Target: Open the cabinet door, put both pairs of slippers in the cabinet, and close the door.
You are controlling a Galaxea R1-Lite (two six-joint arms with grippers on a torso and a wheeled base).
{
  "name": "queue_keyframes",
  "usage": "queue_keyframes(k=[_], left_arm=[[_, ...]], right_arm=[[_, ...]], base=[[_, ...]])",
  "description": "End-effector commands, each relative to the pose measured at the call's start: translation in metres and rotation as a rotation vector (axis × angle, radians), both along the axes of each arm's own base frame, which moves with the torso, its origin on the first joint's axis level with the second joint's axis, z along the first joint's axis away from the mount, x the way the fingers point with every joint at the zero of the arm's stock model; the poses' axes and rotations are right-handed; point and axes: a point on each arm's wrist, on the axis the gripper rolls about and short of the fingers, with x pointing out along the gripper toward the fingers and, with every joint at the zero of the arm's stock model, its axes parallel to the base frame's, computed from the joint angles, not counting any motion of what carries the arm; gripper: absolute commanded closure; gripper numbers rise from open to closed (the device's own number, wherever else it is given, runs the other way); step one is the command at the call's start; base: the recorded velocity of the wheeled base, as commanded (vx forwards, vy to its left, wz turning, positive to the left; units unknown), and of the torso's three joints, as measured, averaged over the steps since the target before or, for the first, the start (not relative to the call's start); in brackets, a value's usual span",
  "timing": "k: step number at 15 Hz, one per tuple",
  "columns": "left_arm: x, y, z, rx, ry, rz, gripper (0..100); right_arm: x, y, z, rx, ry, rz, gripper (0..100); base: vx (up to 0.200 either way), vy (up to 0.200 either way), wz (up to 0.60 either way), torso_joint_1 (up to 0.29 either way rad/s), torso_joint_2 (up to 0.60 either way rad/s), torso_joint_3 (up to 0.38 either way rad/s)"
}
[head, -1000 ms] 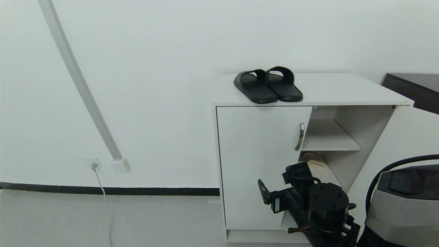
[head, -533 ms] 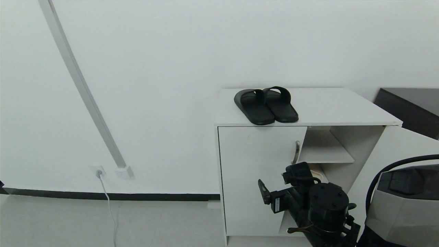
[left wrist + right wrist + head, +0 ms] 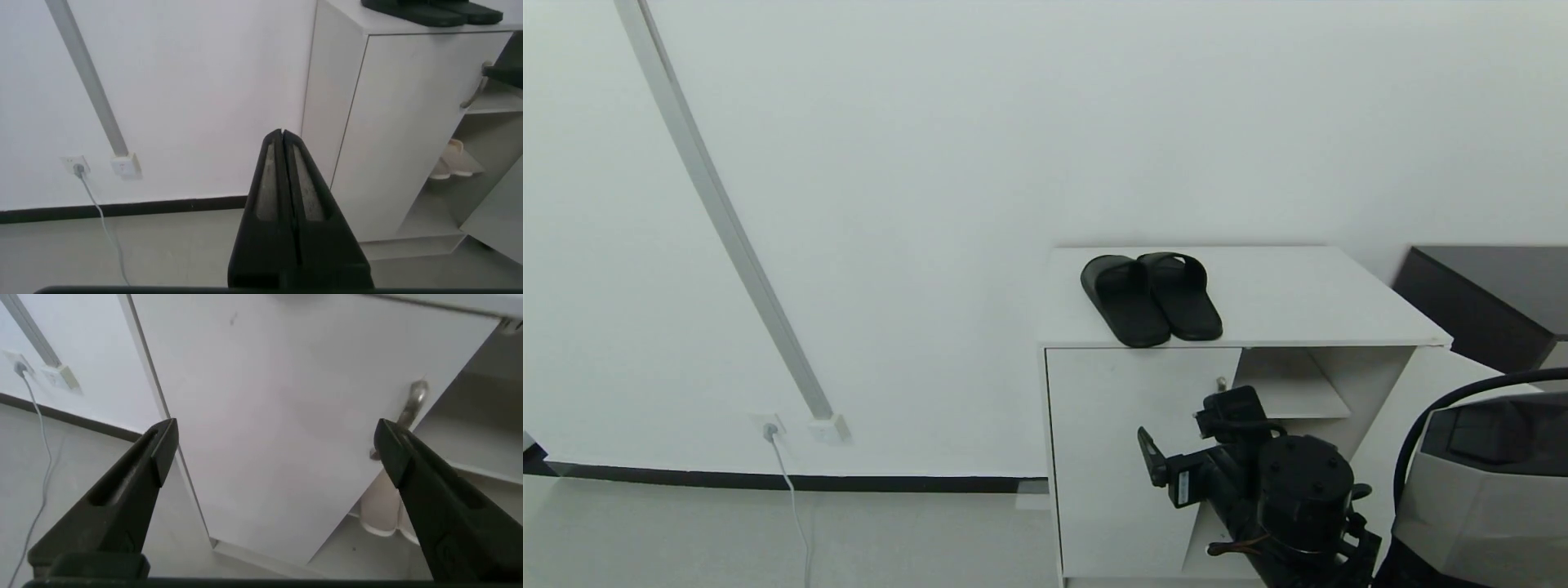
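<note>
The black slippers (image 3: 1152,298) lie side by side on the cabinet (image 3: 1298,294) top. Their heels are at its front edge and their toes point to the wall, with bare top on their right. The pale slippers (image 3: 453,159) sit low inside the open half. The right claw (image 3: 276,433) is spread wide and empty before the shut door (image 3: 245,482); the left claw (image 3: 282,175) is pressed together.
</note>
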Motion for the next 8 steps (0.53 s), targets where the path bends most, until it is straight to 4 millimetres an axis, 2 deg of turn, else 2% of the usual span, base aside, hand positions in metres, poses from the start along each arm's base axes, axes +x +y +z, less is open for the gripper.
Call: queue_keyframes(k=[1, 4, 8], left_arm=[[0.0001, 0.0, 0.0, 0.0, 0.001, 0.0, 100], [0.0001, 0.0, 0.0, 0.002, 0.001, -0.001, 100], [0.0001, 0.0, 0.0, 0.002, 0.001, 0.0, 100]], right_arm=[[0.0, 0.0002, -0.0003, 0.0, 0.0, 0.001, 0], [-0.0004, -0.0002, -0.0008, -0.002, 0.002, 0.001, 0], [0.0031, -0.0014, -0.0028, -0.006, 0.004, -0.007, 0]], base=[[0.0, 0.0, 0.0, 0.251, -0.58, -0.32], [0.0, 0.0, 0.0, 0.251, -0.57, -0.313], [0.0, 0.0, 0.0, 0.034, -0.08, -0.039]])
